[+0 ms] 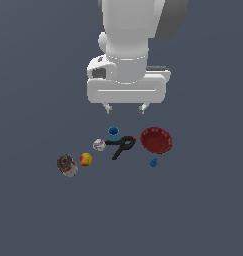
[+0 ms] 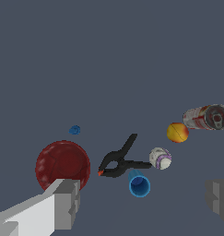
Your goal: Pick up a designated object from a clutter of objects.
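The small bright blue cup (image 1: pixel 113 132) stands upright with its hollow centre showing, next to the black clamp (image 1: pixel 122 146). In the wrist view the cup (image 2: pixel 139 184) lies between my two fingers. My gripper (image 1: pixel 125 108) hangs open and empty above and behind the cup, apart from it. The red bowl (image 1: pixel 156 139) sits to the exterior view's right of the clamp. The white-purple ball (image 1: pixel 99 145), the orange-yellow fruit (image 1: pixel 85 159) and the dark-and-white can (image 1: pixel 67 165) trail off to the exterior view's left. A tinier blue lump (image 1: pixel 153 162) lies in front of the bowl.
The items lie on a flat dark grey floor (image 1: pixel 193 210). In the wrist view the bowl (image 2: pixel 62 165) sits close to one grey finger (image 2: pixel 62 203), and the clamp (image 2: pixel 119 160) touches the cup's side.
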You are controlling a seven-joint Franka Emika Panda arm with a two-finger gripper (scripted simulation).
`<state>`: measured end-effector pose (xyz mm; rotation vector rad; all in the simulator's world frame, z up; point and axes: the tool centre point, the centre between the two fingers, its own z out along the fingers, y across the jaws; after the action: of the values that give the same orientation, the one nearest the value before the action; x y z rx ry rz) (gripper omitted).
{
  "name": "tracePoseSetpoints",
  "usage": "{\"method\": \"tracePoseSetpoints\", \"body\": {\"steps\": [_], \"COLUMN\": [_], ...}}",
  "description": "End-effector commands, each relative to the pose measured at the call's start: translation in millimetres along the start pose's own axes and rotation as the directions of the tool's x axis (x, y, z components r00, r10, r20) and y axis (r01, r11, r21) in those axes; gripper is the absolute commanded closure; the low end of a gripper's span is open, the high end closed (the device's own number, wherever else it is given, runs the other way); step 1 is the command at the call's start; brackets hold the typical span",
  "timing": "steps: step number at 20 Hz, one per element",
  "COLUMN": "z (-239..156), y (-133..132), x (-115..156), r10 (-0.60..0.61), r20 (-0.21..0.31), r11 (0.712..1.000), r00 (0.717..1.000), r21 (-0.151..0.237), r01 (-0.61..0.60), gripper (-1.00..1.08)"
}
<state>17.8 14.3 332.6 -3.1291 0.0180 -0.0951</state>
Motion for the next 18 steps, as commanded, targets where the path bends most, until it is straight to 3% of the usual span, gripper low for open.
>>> {"method": "tracePoseSetpoints", "body": {"steps": [1, 10, 18], "z": [0, -6, 3], "y": [0, -21, -18], "x": [0, 4, 2], "r10": [0.000, -0.058, -0.069], "r20": [0.000, -0.019, -0.016], "r11": [1.000, 0.998, 0.997], "r00": [1.000, 0.998, 0.997], "r21": [0.000, -0.025, -0.025], "r01": [0.000, 0.058, 0.069], "gripper": [-0.92, -0.92, -0.92]}}
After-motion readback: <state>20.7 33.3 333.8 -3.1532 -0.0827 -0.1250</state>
